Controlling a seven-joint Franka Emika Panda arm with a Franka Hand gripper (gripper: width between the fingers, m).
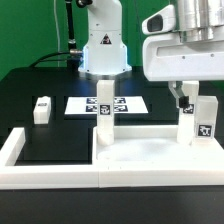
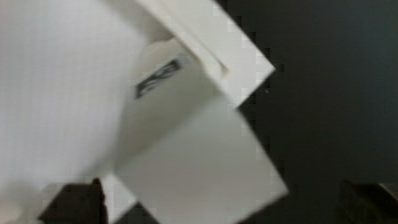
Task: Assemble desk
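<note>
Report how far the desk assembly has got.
Done: three legs stand upright on the tabletop, one at its back, two by the exterior view's right. In hand: nothing; the gripper hangs open beside those two legs. Left: a loose leg on the table.

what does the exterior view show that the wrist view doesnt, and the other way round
Only the exterior view shows the robot's base, the marker board, a loose leg lying apart toward that view's left, a leg standing upright on the tabletop, and the white border wall.

Only the wrist view shows a close look down a leg's flat faces and one edge-on tag, with dark pincer fingertips at the frame's edge.

Both show the leg under the open pincer.
</note>
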